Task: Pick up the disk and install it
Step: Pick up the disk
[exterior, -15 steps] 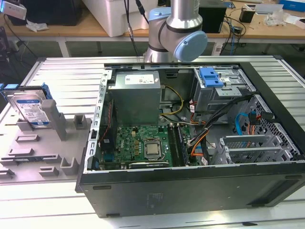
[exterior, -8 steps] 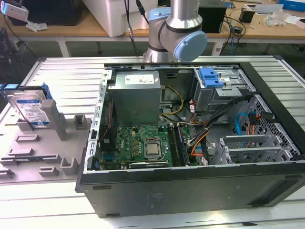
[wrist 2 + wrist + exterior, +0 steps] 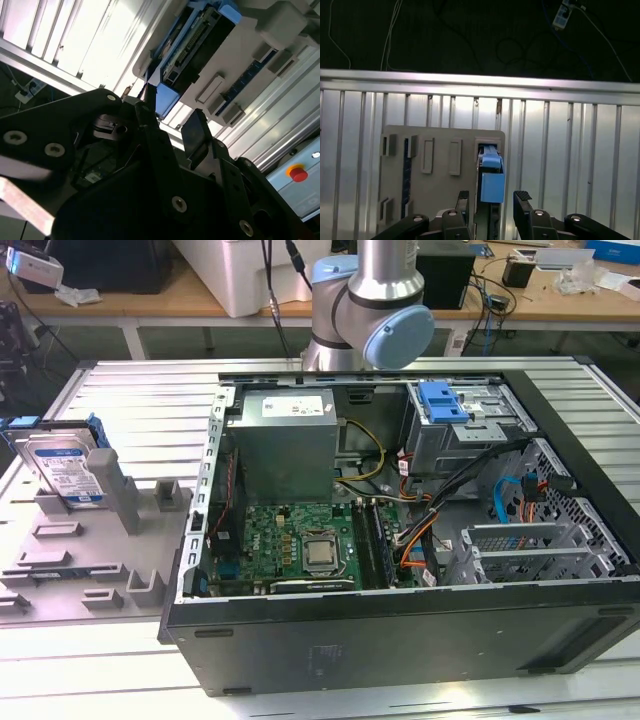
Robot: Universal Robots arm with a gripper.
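**Disk parked in its tray, fingers part open and empty**

The disk (image 3: 64, 472) is sitting on the exterior view's left. It stands on edge in a slot of the grey tray (image 3: 60, 575), label facing out and blue rails around it. My guess is it's propped like that so the top edge sticks up free, with room on both flat sides for a grab from above.

In the first wrist view the gripper (image 3: 492, 194) has its fingers (image 3: 521, 200) part open and holding nothing. The disk's blue edge (image 3: 492, 176) lines up right in the gap and touches neither one.

Room-wise, the ribbed metal desk (image 3: 150, 400) is bare past the tray's far edge. The tray's other side sits just beside the wall of the open computer case (image 3: 400, 645). The drive cage (image 3: 480, 435) with its blue bracket (image 3: 445, 402) is well apart, at the case's far corner.
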